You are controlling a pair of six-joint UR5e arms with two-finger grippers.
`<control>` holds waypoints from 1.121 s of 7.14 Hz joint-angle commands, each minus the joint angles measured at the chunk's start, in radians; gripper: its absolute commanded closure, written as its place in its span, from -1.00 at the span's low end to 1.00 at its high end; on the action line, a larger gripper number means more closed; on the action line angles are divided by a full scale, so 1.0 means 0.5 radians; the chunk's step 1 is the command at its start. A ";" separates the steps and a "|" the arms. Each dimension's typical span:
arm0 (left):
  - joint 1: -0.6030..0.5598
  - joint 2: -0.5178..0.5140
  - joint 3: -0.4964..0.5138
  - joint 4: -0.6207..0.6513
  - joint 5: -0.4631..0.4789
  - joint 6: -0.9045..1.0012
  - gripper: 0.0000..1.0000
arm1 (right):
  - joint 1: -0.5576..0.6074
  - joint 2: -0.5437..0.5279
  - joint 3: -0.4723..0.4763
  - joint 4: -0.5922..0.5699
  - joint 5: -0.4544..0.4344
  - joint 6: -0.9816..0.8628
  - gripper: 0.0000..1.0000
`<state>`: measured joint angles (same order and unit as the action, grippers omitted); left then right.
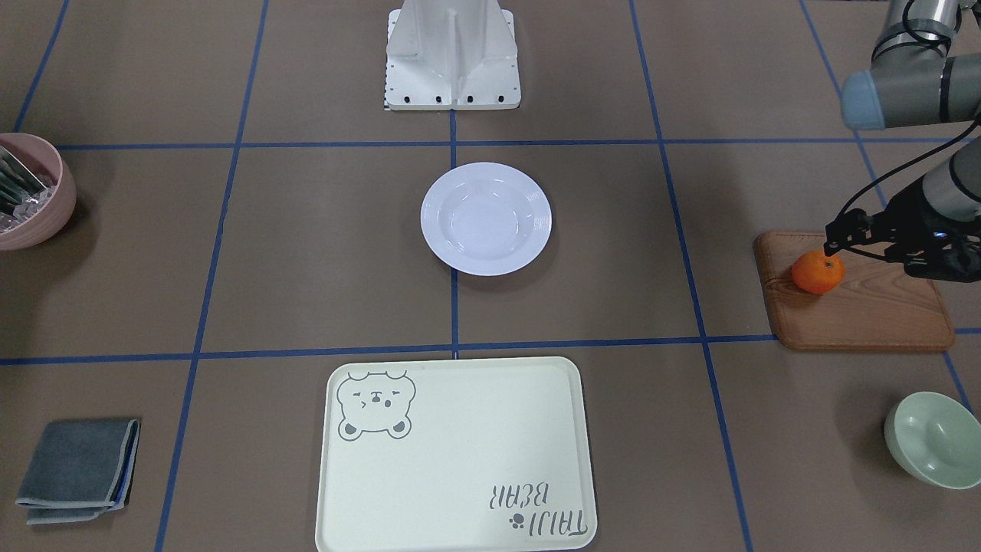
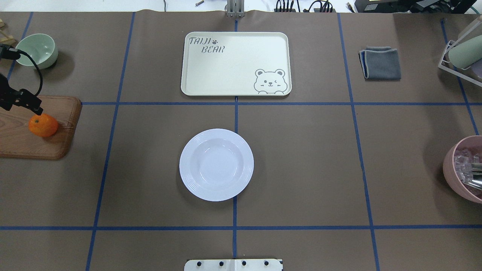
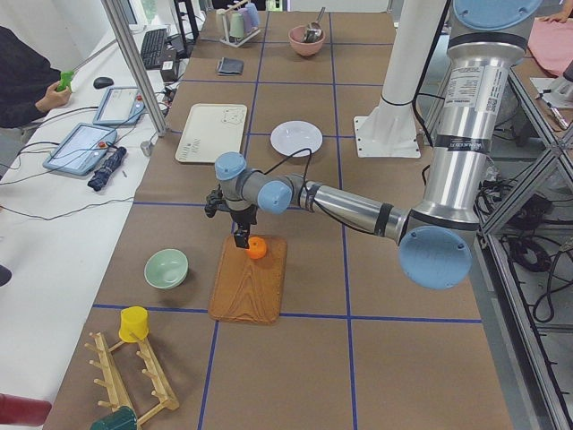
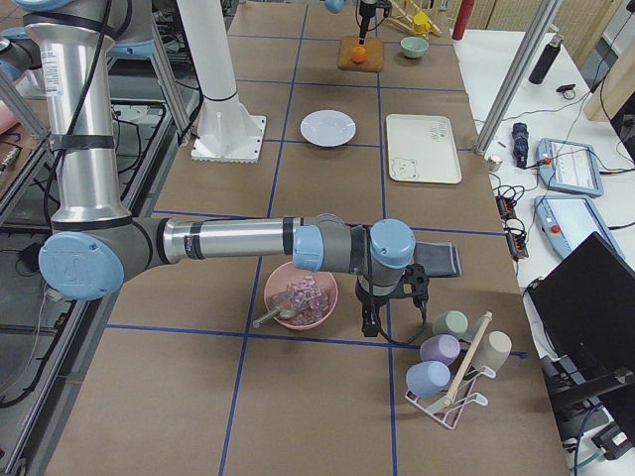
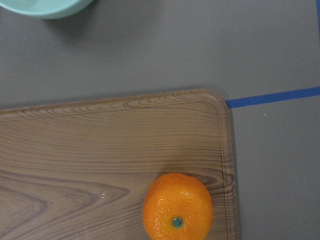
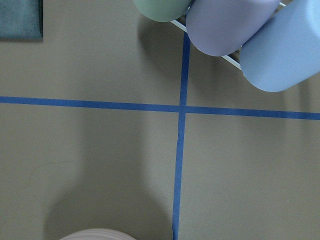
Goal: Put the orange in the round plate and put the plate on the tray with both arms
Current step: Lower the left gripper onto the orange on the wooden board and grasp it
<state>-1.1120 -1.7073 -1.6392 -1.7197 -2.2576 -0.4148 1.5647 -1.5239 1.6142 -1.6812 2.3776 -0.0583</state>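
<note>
The orange (image 1: 818,272) lies on a brown wooden board (image 1: 866,314) at my far left, its green stem dot facing up in the left wrist view (image 5: 177,207). My left gripper (image 1: 831,244) hangs just above the orange, slightly to one side. It looks open and holds nothing. The white round plate (image 2: 216,164) sits empty at the table's middle. Beyond it lies the cream tray (image 2: 233,64) with the bear drawing, also empty. My right gripper (image 4: 369,327) hangs high over the table at the far right, beside the pink bowl. It is open.
A pale green bowl (image 2: 37,50) stands beyond the board. A pink bowl (image 2: 465,169) with clear pieces and a utensil sits at the right edge. A folded grey cloth (image 2: 381,63) and a rack of cups (image 6: 225,25) are at the far right. The robot's white base (image 1: 452,54) is on the near side of the plate.
</note>
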 commanded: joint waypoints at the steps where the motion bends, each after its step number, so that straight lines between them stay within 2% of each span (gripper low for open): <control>1: 0.058 -0.009 0.146 -0.171 0.024 -0.029 -0.96 | 0.000 0.011 0.002 0.000 0.000 -0.003 -1.00; 6: 0.184 -0.018 0.201 -0.181 0.027 -0.051 -0.94 | -0.003 0.011 0.045 -0.003 0.003 -0.006 -1.00; 7: 0.184 -0.009 0.204 -0.181 0.027 -0.045 -0.87 | -0.003 0.014 0.045 -0.003 -0.009 -0.003 -1.00; 8: 0.181 -0.003 0.201 -0.181 0.027 -0.039 -0.59 | -0.006 0.026 0.048 -0.006 -0.015 -0.003 -1.00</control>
<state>-1.0218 -1.7127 -1.5395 -1.8100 -2.2444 -0.4382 1.5629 -1.5161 1.6367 -1.6830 2.3749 -0.0603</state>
